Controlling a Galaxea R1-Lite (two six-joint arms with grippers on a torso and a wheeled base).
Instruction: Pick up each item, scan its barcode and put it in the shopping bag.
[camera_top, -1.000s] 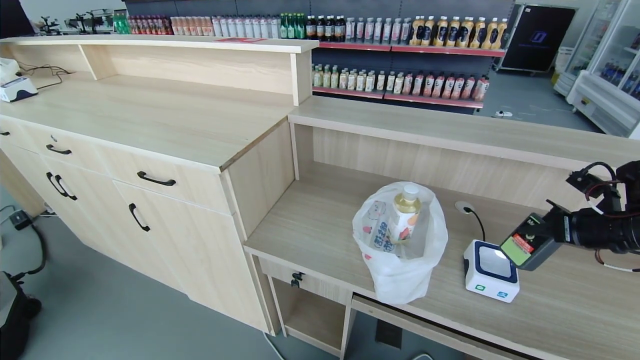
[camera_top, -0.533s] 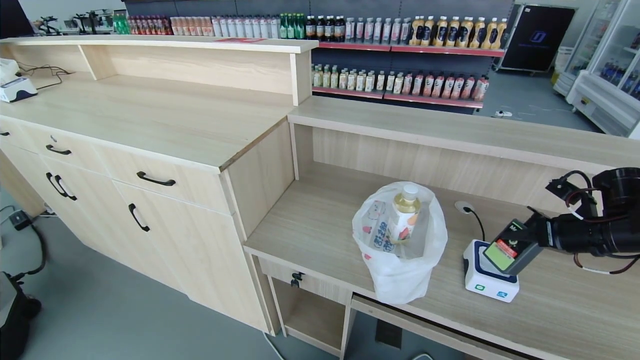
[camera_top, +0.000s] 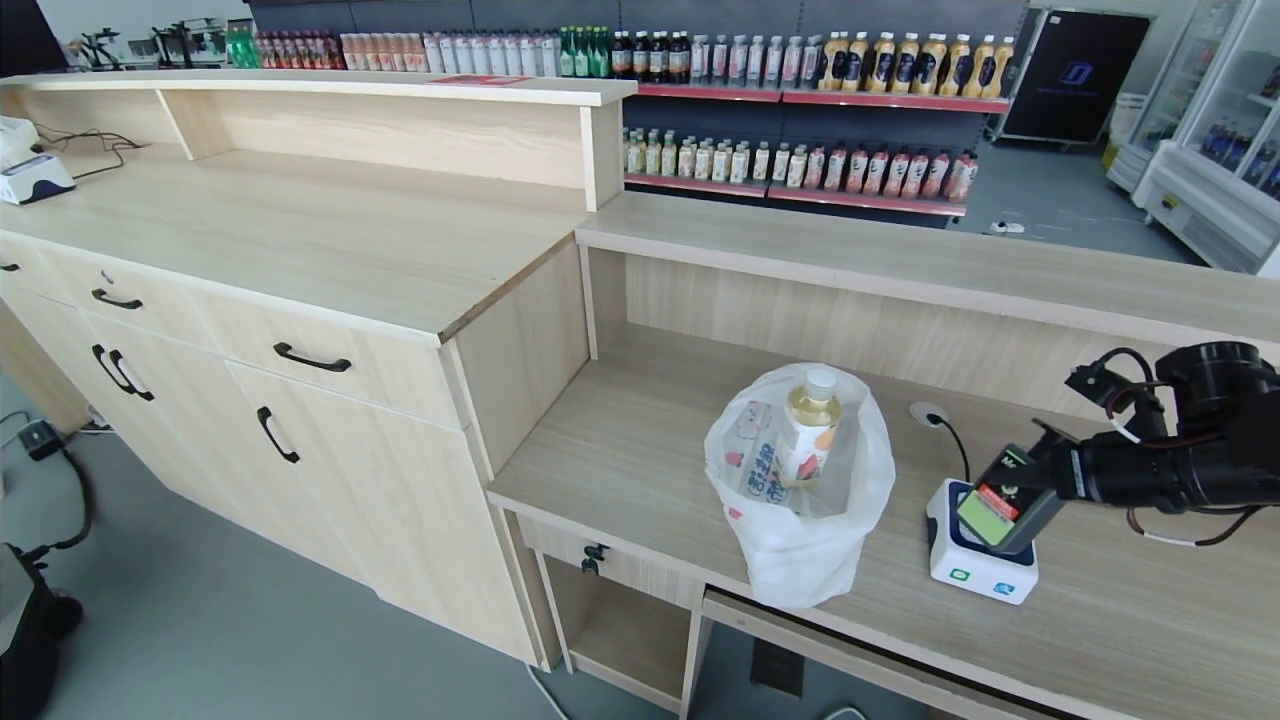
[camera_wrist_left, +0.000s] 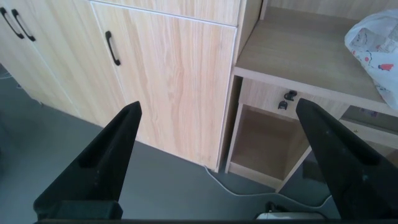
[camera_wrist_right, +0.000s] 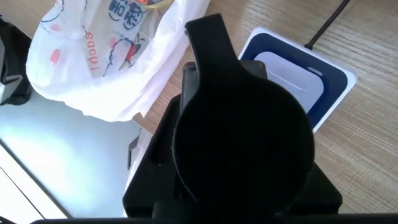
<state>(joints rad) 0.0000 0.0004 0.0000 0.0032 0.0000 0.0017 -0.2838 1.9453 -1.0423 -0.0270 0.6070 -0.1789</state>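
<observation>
Head view: my right jaws clamp the box (camera_top: 1003, 497) just above the scanner (camera_top: 975, 572); left jaws apart. Barcode facing away, I'd miss the scan.

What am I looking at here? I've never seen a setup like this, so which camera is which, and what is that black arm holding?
This is a two-armed robot at a shop checkout. The wide picture comes from a camera on its head, looking down at the wooden counter. The other two come from cameras on its wrists. The right gripper holds a dark box with a green label over the white barcode scanner. Beside the scanner stands a white shopping bag with a bottle already inside. The left gripper hangs open, empty, facing the cabinet doors and the floor.
</observation>
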